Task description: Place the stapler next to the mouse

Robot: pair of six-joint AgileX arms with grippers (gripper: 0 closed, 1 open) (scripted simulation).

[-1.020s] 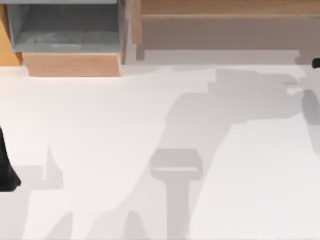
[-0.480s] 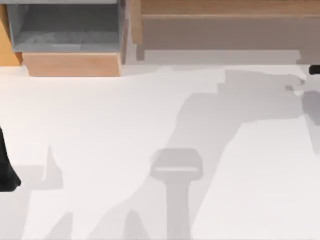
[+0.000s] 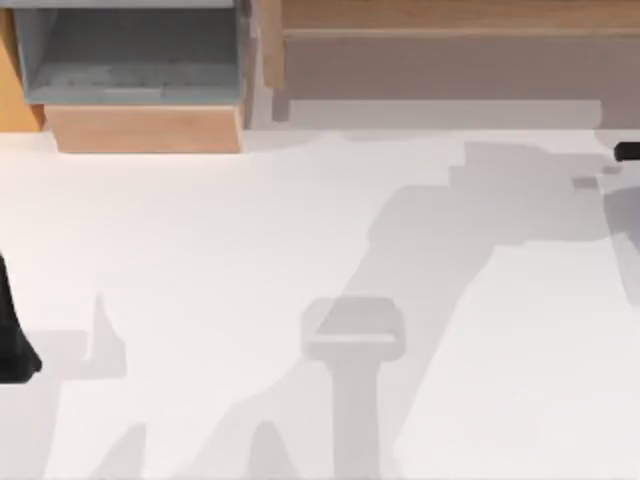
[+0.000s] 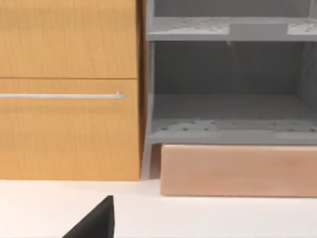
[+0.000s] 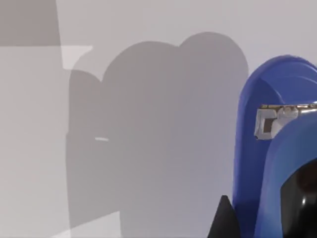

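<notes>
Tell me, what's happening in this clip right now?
The right arm is working at the table's far right edge, where a dark part of it pokes into the top view. Its wrist camera looks closely at the blue stapler with a pale metal part, held in the gripper above the white table. The left arm sits parked at the left edge.

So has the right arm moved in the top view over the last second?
Yes. The dark tip of the right arm at the table's right edge has slid down the top view, farther from the wooden shelf at the back.
</notes>
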